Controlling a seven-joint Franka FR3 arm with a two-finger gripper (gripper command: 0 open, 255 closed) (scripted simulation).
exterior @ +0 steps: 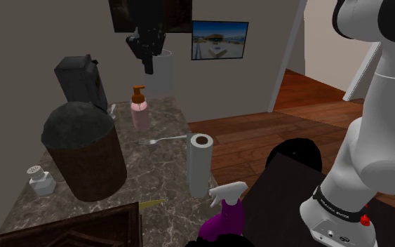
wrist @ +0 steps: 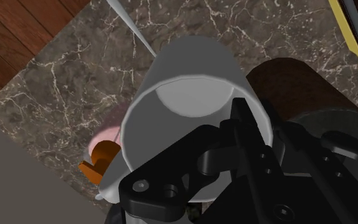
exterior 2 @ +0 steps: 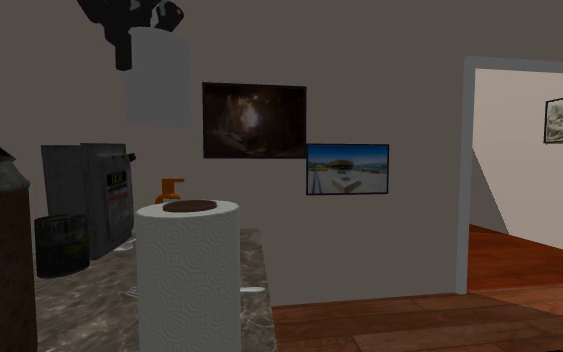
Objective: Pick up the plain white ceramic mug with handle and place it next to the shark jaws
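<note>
Hand: the black gripper (exterior: 149, 62) is clamped on the side of the mug (exterior: 162, 74), right at its rim.
Mug: it is white and plain. It hangs high in the air, up in front of the wall, far above the counter (exterior: 154, 179).
Mug from the other side: in the second exterior view the gripper (exterior 2: 124, 50) is at the top and the mug (exterior 2: 159, 85) hangs under it, beside the dark picture (exterior 2: 254, 120).
Hand camera: the mug (wrist: 190, 70) is close and we look into its open top. The gripper (wrist: 234, 146) has one black finger (wrist: 241, 118) across the rim.
Under the mug: a pink soap bottle (wrist: 101, 149) with an orange pump stands on the counter (wrist: 63, 95).
Counter: it is dark stone with pale lines.
Soap bottle: it (exterior: 139, 107) stands near the back of the counter.
Fork: it (exterior: 162, 139) lies flat between the soap bottle and the paper towel roll (exterior: 201, 165).
Paper towel roll: it stands up at the counter's edge.
Big brown tub: it (exterior: 83, 151) has a dark round top and stands at the shoulder view's left.
Small white shaker: it (exterior: 41, 180) is just beside the tub.
Purple spray bottle: it (exterior: 224, 214) is low, near the roll.
Floor: brown wood (exterior: 273, 130).
</note>
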